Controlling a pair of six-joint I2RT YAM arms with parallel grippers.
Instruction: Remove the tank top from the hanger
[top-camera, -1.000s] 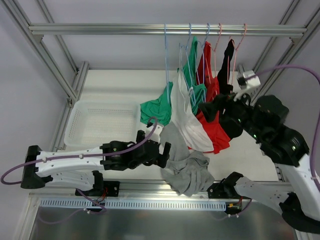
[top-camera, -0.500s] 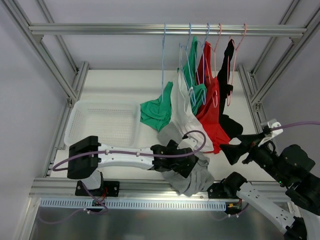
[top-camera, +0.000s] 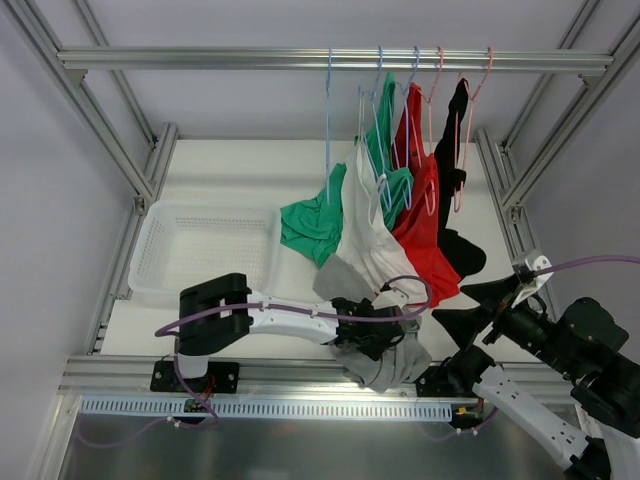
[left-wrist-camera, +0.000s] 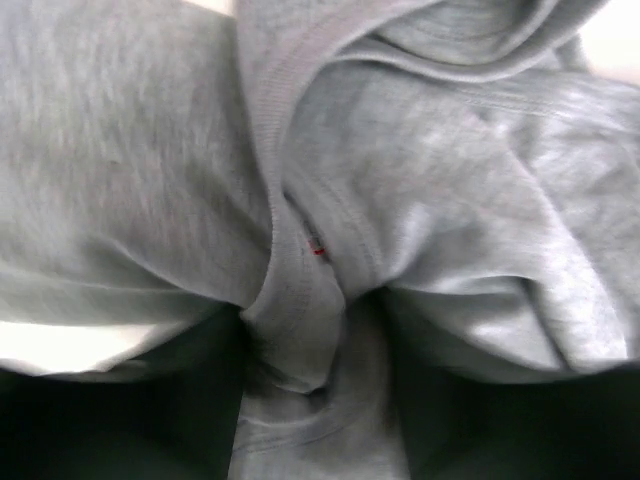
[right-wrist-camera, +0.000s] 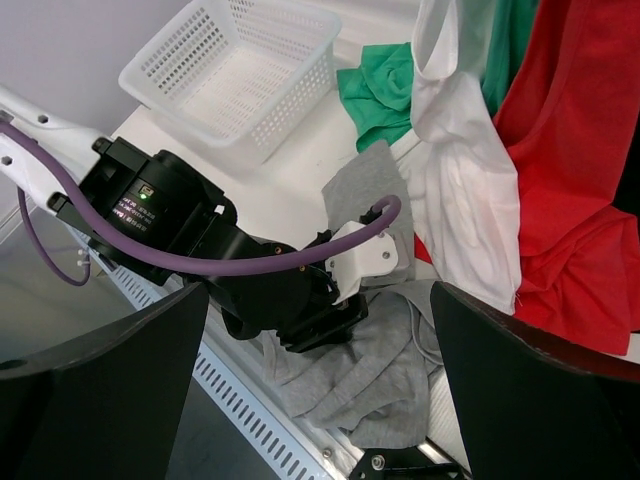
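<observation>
white table under a metal rail: at its near edge the grey tank top lies crumpled, the left gripper half closed, pinching a fold of it. right gripper, by the right edge, gapes wide, empty. farther back, coloured tops hang on hangers.

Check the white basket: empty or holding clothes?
Empty: the white basket shows only its bare mesh floor in the top and right wrist views.
</observation>
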